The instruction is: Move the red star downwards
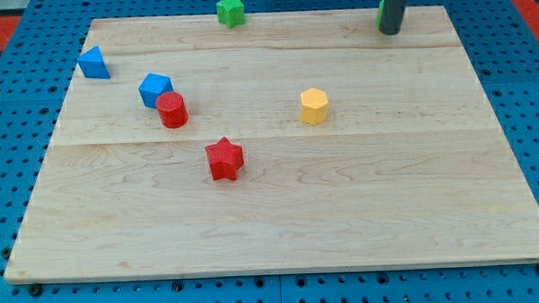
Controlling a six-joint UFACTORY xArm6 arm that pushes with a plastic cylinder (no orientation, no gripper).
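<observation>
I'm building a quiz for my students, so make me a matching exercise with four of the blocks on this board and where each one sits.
Blocks:
1. red star
2. green star
3. yellow hexagon
4. red cylinder

Places:
A. at the view's top edge
B. touching the blue block
C. alone, right of centre
D. nearest the view's bottom

Pairs: 1-D, 2-A, 3-C, 4-B
</observation>
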